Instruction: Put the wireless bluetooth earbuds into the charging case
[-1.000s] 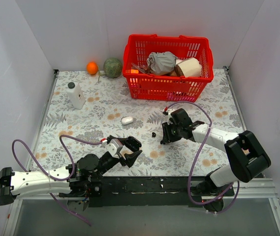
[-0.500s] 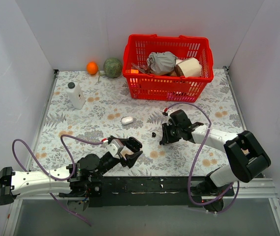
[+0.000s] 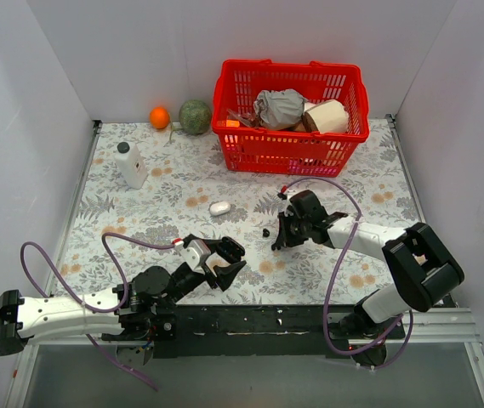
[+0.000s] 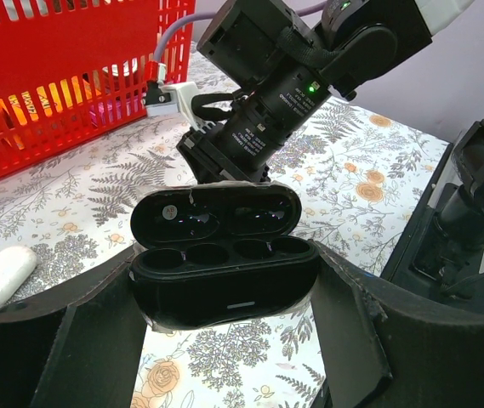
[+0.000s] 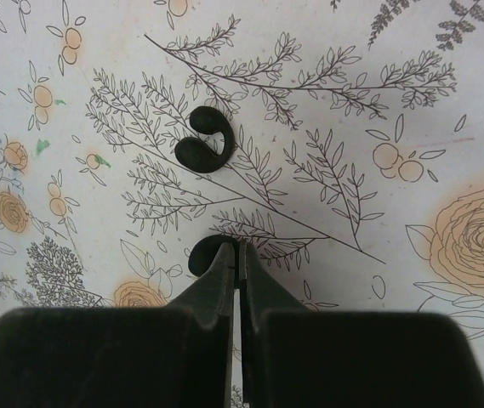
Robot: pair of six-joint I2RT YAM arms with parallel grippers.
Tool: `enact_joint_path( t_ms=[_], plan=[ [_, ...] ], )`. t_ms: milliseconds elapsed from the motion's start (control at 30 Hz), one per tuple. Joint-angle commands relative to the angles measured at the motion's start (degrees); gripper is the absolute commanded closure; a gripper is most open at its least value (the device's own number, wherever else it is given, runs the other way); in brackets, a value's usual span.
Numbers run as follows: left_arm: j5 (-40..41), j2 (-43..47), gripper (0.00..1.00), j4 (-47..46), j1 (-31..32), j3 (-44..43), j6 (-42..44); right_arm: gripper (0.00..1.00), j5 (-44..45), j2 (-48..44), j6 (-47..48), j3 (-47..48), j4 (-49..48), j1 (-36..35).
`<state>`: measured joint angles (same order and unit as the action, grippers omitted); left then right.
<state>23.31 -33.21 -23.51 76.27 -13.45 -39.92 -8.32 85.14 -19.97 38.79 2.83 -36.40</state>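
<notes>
Earbud (image 5: 203, 140): tiny, black, glossy, curled

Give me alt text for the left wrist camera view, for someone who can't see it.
An open black charging case, its wells empty, is clamped in the left gripper. Just behind it the right gripper points down at the floral table, with a red basket and a small white pebble-shaped case off to the left.

Bright, even light; soft shadows; sharp focus.
</notes>
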Motion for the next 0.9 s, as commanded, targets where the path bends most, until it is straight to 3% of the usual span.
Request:
enact_joint_path(
  t_ms=[0,267,433,567,867],
  plan=[
    [-0.2,-0.1,1.0,-0.31,0.2,-0.52,-0.07,0.99,-1.62,-0.5,-3.14,-2.31,1.3,-1.04],
    [-0.28,-0.63,1.0,-1.45,0.2,-0.17,-0.24,0.99,0.58,-9.82,-16.23,-6.88,-2.13,-0.95],
    [-0.55,-0.19,1.0,-1.1,0.2,0.01,-0.6,0.99,1.28,-10.53,-16.16,-7.14,-0.99,-1.04],
    [-0.72,-0.1,1.0,-1.28,0.2,0.09,-0.86,0.77,1.81,-11.4,-15.72,-9.07,-1.25,-1.04],
    [-0.9,-0.45,1.0,-1.37,0.28,0.09,-1.21,0.7,2.25,-11.75,-15.98,-10.48,-1.78,-1.04]
  ],
)
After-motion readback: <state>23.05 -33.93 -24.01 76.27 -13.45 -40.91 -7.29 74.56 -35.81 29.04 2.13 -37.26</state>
